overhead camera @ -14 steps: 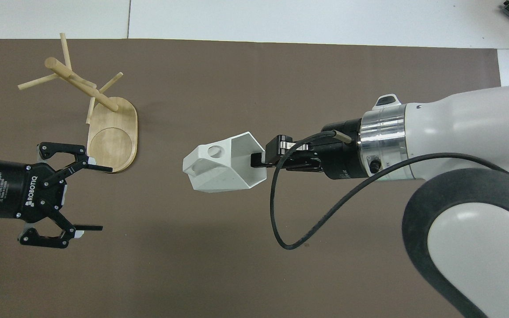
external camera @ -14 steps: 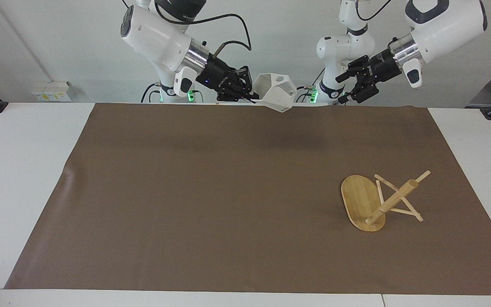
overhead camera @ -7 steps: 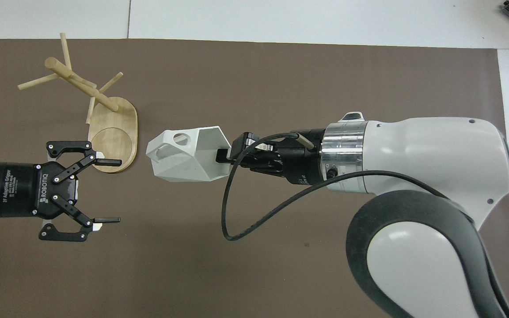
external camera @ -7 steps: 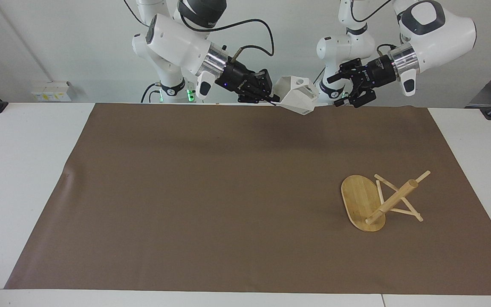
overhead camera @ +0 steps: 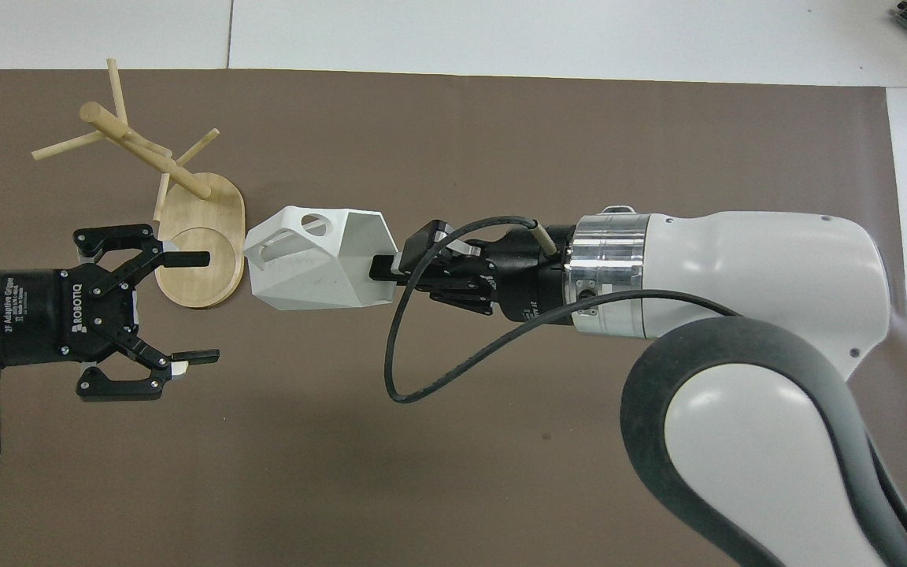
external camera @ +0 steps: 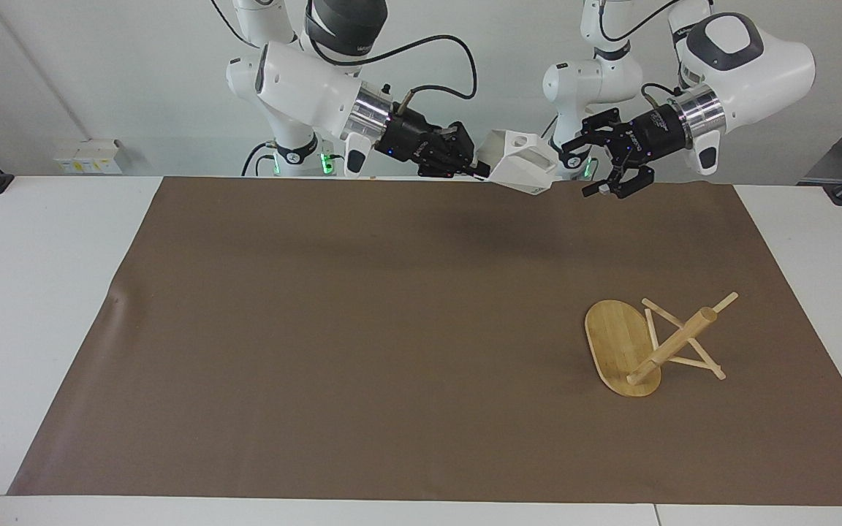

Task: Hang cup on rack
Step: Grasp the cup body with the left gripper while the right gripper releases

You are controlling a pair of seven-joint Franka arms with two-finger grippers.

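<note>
My right gripper (external camera: 481, 172) is shut on the rim of the white faceted cup (external camera: 522, 169) and holds it in the air over the mat's edge nearest the robots. The cup lies sideways, its pierced handle turned toward my left gripper (external camera: 583, 168). In the overhead view the cup (overhead camera: 312, 260) sits between the right gripper (overhead camera: 383, 272) and the open, empty left gripper (overhead camera: 205, 307), with a small gap to the left fingers. The bamboo rack (external camera: 673, 343) lies tipped over on the mat toward the left arm's end, with its post (overhead camera: 146, 153) at the end of its oval base farther from the robots.
A brown mat (external camera: 319, 329) covers most of the white table (external camera: 26, 292). A black cable (overhead camera: 422, 378) loops from the right wrist above the mat.
The right gripper has carried the cup toward the left gripper and turned it so the handle faces that way. The left gripper has moved in toward the cup. The rack has not moved.
</note>
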